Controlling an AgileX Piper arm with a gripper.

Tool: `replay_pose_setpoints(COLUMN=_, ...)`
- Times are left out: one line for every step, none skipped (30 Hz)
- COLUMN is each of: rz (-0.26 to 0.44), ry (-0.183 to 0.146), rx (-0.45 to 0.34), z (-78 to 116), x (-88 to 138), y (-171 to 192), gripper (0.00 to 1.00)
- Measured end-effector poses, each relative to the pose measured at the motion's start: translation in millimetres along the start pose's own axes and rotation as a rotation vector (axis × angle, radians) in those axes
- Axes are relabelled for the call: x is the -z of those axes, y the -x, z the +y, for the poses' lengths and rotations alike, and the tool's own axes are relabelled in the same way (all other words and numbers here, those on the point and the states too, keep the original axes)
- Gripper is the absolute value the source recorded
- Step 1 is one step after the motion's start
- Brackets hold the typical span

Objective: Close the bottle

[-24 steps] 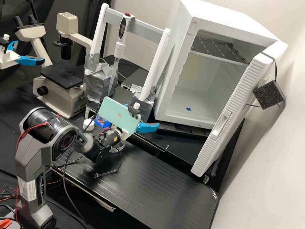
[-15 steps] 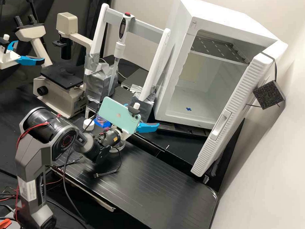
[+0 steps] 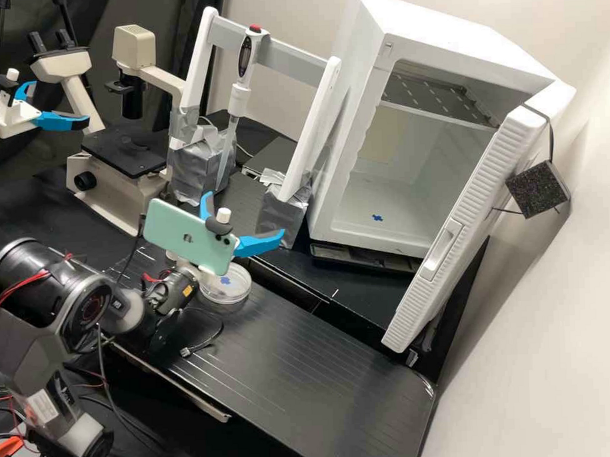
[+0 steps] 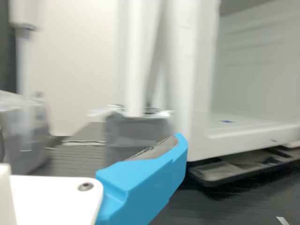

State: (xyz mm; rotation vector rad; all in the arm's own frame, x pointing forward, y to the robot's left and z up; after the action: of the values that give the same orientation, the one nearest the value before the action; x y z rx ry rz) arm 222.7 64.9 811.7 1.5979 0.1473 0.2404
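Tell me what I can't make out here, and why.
- High view: part of the glass dish, hidden by the phone.
- High view: whatever lies directly behind the phone, which blocks it.
- Wrist view: fine detail of the white upright, blurred.
- Wrist view: the rest of the white cabinet, cut off by the edge.

My end effector [image 3: 245,216] has swung back from the open white cabinet [image 3: 445,40], carrying the phone [image 3: 185,236] along with my arm [image 3: 88,309], and uncovered more of the clear dish [image 3: 235,292] on the tabletop [image 3: 309,361], blue mark [image 3: 225,280] included.
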Motion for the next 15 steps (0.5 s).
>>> replay_pose_setpoints(rz=0.013, ry=0.005, rx=0.023, z=-4.9, x=2.9, y=6.2, gripper=1.0)
replay_pose_setpoints(rz=0.023, ry=0.013, rx=0.05, z=-10.2, x=5.5, y=12.5, gripper=1.0)
replay_pose_setpoints(rz=0.033, ry=0.022, rx=0.073, z=-14.7, x=7.6, y=17.5, gripper=1.0)
replay_pose_setpoints(rz=0.043, ry=0.029, rx=0.102, z=-20.3, x=9.8, y=22.2, gripper=1.0)
replay_pose_setpoints(rz=0.053, ry=0.038, rx=0.133, z=-26.2, x=11.5, y=27.6, gripper=1.0)
replay_pose_setpoints(rz=0.054, ry=0.045, rx=0.166, z=-32.6, x=12.0, y=34.5, gripper=1.0)
replay_pose_setpoints(rz=0.057, ry=0.052, rx=0.185, z=-36.3, x=12.7, y=38.1, gripper=1.0)
replay_pose_setpoints(rz=0.059, ry=0.056, rx=0.204, z=-40.1, x=13.5, y=41.9, gripper=1.0)
replay_pose_setpoints(rz=0.066, ry=0.062, rx=0.222, z=-43.3, x=15.0, y=44.4, gripper=1.0)
replay_pose_setpoints(rz=0.066, ry=0.068, rx=0.234, z=-45.5, x=15.1, y=47.0, gripper=1.0)
replay_pose_setpoints(rz=0.07, ry=0.072, rx=0.252, z=-48.5, x=15.4, y=48.9, gripper=1.0)
replay_pose_setpoints(rz=0.073, ry=0.072, rx=0.265, z=-50.7, x=15.8, y=49.8, gripper=1.0)
replay_pose_setpoints(rz=0.073, ry=0.073, rx=0.276, z=-52.7, x=15.5, y=50.7, gripper=1.0)
replay_pose_setpoints(rz=0.067, ry=0.074, rx=0.289, z=-54.8, x=14.5, y=51.2, gripper=1.0)
replay_pose_setpoints(rz=0.062, ry=0.075, rx=0.293, z=-55.7, x=13.6, y=51.0, gripper=1.0)
